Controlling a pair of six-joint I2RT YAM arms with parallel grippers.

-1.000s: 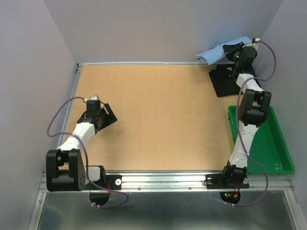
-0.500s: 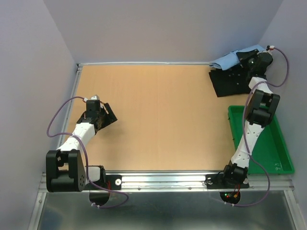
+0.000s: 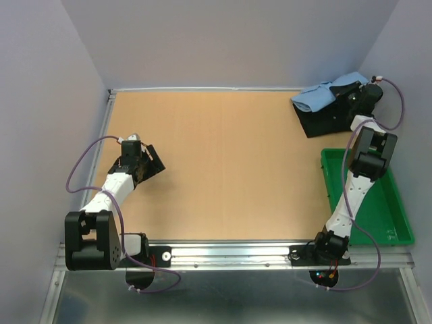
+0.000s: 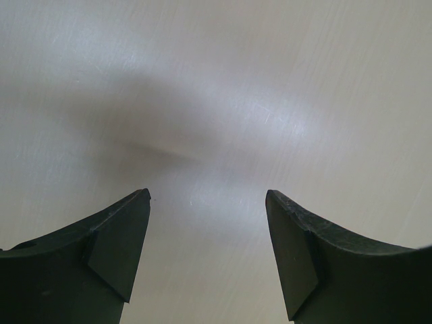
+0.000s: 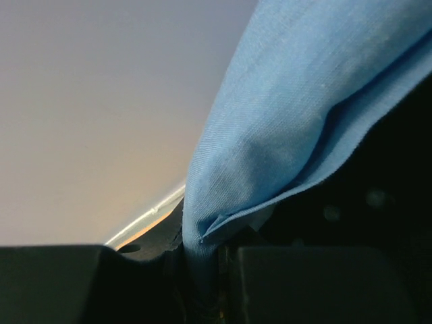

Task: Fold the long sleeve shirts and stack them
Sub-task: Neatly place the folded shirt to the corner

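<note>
Right wrist: my right hand (image 5: 199,283) pinches the light blue shirt (image 5: 304,115), draped partly over the black shirt (image 3: 322,123); left hand (image 4: 208,223) spread.

Pale lilac walls (image 3: 229,40) on three sides, light wood tabletop (image 3: 229,169), aluminium rail (image 3: 229,252) along near edge

table (image 3: 229,162) far-right: rear shirt (image 3: 322,96) over far edge of front shirt (image 3: 327,123) | tray (image 3: 386,210) before them | left claw (image 3: 151,160) near-left
</note>
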